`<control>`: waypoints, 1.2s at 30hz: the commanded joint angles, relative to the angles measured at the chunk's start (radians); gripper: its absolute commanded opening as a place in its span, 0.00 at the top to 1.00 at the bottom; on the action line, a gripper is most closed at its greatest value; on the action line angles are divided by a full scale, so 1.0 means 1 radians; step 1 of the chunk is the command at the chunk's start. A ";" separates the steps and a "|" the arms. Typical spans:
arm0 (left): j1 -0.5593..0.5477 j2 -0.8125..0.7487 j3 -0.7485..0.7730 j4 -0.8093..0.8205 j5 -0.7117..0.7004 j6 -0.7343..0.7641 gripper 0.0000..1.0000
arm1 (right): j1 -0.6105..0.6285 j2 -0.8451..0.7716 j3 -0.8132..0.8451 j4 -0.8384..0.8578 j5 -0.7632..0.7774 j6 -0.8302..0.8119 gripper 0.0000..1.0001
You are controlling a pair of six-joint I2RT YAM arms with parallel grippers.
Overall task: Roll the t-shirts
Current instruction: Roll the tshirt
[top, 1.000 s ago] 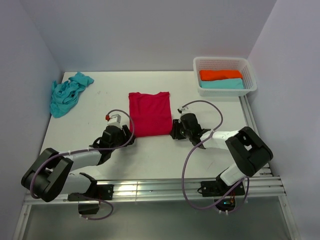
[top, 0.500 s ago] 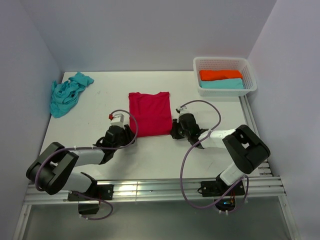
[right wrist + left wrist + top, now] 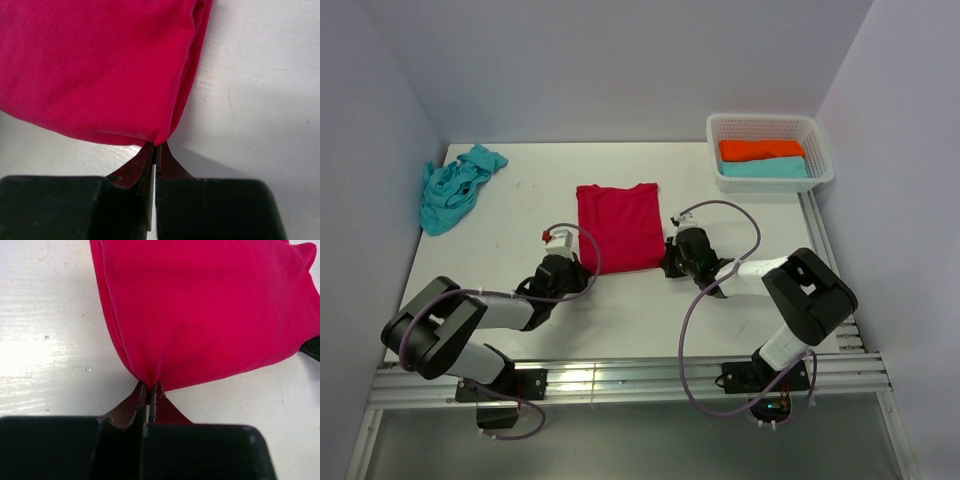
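The crimson t-shirt lies folded flat in a narrow rectangle at the table's middle. My left gripper is shut on its near left corner, with the cloth bunched between the tips in the left wrist view, where the crimson t-shirt fills the upper frame. My right gripper is shut on the near right corner; the right wrist view has its tips pinching the hem of the crimson t-shirt. The turquoise t-shirt lies crumpled at the far left, away from both arms.
A white lattice basket stands at the back right with an orange bundle and a turquoise bundle inside. Grey walls close the table on three sides. A metal rail runs along the near edge.
Both grippers have closed on the near corners of the crimson t-shirt. The left gripper slid right and forward to reach its corner; the right one barely shifted.
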 commanded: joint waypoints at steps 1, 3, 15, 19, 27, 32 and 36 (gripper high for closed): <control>-0.013 -0.051 -0.020 -0.043 0.007 -0.020 1.00 | 0.010 -0.050 -0.011 -0.056 0.017 0.013 1.00; -0.019 -0.105 -0.017 -0.112 0.009 -0.033 1.00 | 0.011 -0.073 -0.011 -0.115 0.010 0.033 1.00; -0.127 -0.409 -0.012 -0.496 0.015 -0.214 1.00 | 0.054 -0.357 -0.024 -0.479 -0.044 0.174 1.00; -0.150 -0.478 -0.001 -0.619 0.050 -0.289 1.00 | 0.053 -0.430 -0.024 -0.603 -0.052 0.197 1.00; -0.151 -0.605 0.101 -0.879 0.127 -0.369 1.00 | 0.053 -0.608 -0.036 -0.770 -0.101 0.228 1.00; -0.151 -0.584 0.161 -0.935 0.148 -0.363 1.00 | 0.051 -0.619 -0.002 -0.821 -0.144 0.220 1.00; -0.143 -0.529 0.235 -0.976 0.165 -0.331 1.00 | 0.028 -0.590 0.060 -0.847 -0.164 0.213 1.00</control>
